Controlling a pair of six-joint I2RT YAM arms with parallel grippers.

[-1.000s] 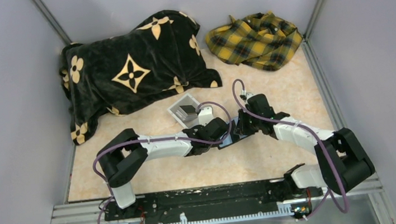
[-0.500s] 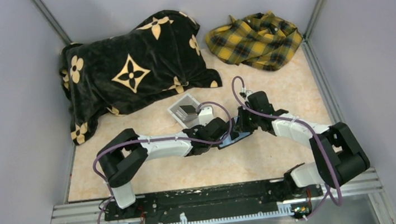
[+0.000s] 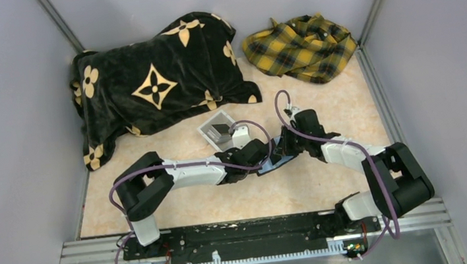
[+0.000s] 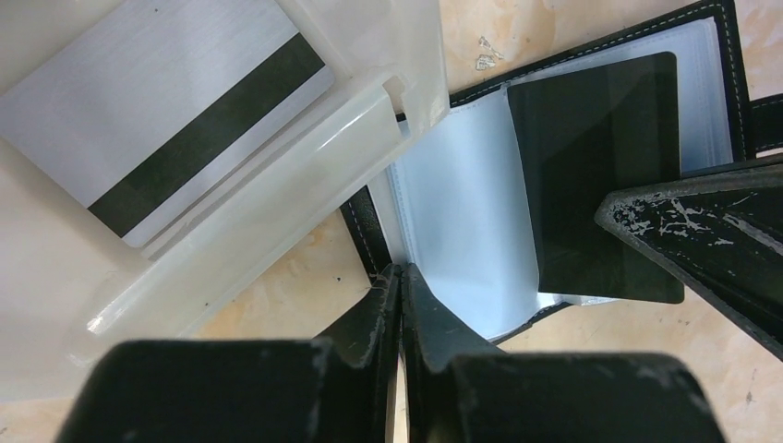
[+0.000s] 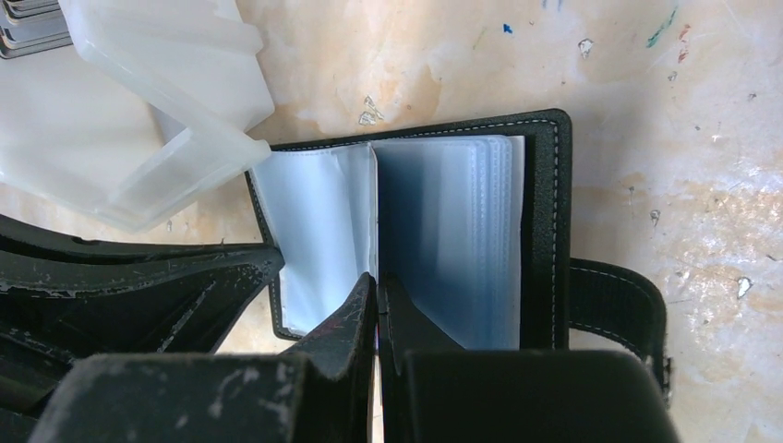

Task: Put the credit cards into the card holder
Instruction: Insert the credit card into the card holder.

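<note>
The card holder (image 3: 278, 158) lies open on the table, clear sleeves up (image 4: 457, 208), black cover and strap to the right (image 5: 547, 231). My left gripper (image 4: 399, 275) is shut on its left edge, pinning that side. My right gripper (image 5: 379, 281) is shut on a black credit card (image 4: 596, 166), held on edge over the sleeves at the fold. One right finger (image 4: 706, 221) overlaps the card's lower corner. A silver credit card with a black stripe (image 4: 157, 120) lies in the white box (image 4: 309, 152) beside the holder. The two grippers meet at the holder (image 3: 273, 154).
The white open box (image 3: 217, 129) sits just behind the left gripper, touching the holder's corner (image 5: 148, 175). A black blanket with gold flowers (image 3: 158, 81) fills the back left. A yellow plaid cloth (image 3: 301, 48) lies at the back right. Grey walls close in both sides.
The right arm has shifted slightly and its gripper has stayed over the holder. The left arm has stayed in place.
</note>
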